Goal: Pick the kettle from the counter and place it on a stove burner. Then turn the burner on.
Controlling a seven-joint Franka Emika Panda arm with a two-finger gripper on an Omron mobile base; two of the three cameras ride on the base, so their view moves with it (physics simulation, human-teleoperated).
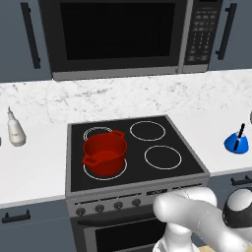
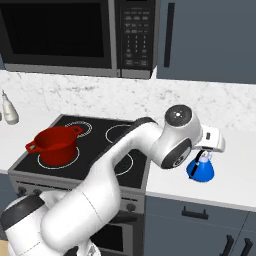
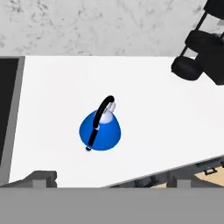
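Hovering gripper [image 3: 109,180], fingers apart, empty | kettle [image 3: 100,130] seen directly below on counter [image 3: 52,109] | handle angled diagonally

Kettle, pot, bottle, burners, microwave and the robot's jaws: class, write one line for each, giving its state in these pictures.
Kettle: upright on the counter, right of the cooktop, not gripped.
Pot: upright on the front left burner, no lid.
Bottle: upright on the counter left of the cooktop.
Front right burner: bare.
Microwave: door shut.
Gripper: above the kettle, jaws apart, holding nothing.
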